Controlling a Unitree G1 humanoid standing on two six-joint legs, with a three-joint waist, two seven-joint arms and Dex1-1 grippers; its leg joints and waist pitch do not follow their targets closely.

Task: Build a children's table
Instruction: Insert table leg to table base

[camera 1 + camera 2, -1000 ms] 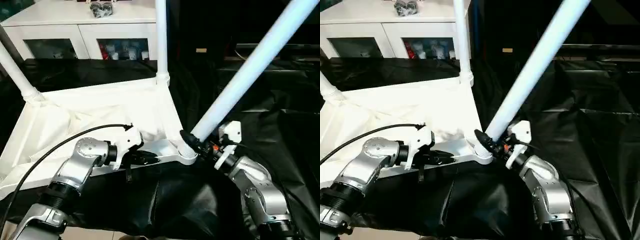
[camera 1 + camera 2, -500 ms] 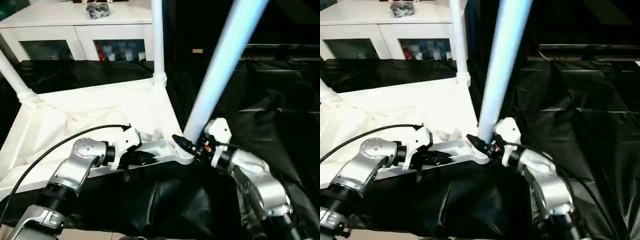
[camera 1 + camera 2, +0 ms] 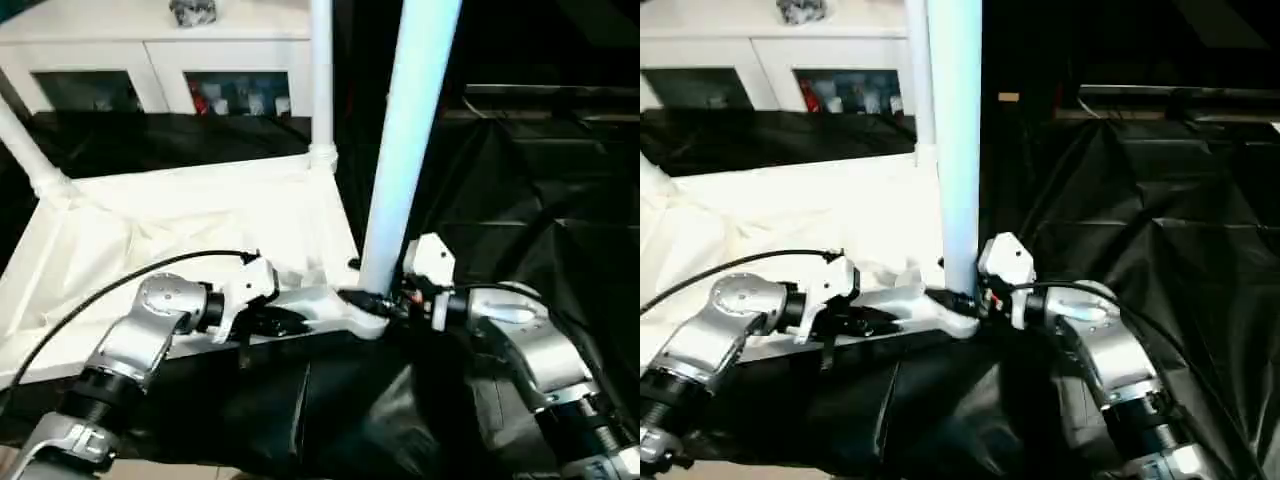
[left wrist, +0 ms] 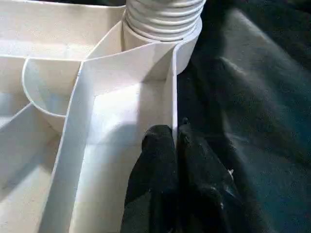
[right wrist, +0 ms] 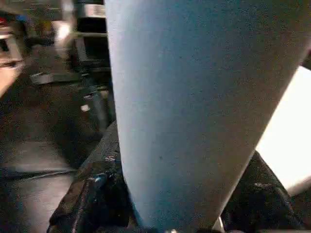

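Tabletop [image 3: 200, 215] lies underside-up on the black sheet; two legs seated at the 10 and 12 o'clock corners. Your right end effector [image 3: 385, 303] is clenched on the third leg [image 3: 405, 140], upright at the near 3 o'clock socket [image 3: 362, 316], seating prob. unfinished; left end effector [image 4: 176, 141] is clamped on the tabletop rim w/ a 4th leg to go.

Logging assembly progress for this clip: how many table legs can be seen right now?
3. One leg stands in the near corner socket, gripped by the right hand; one rises at the far corner; one slants at the far left corner. A fourth may be out of frame.

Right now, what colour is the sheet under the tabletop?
Black; the sheet shows best in the right eye view.
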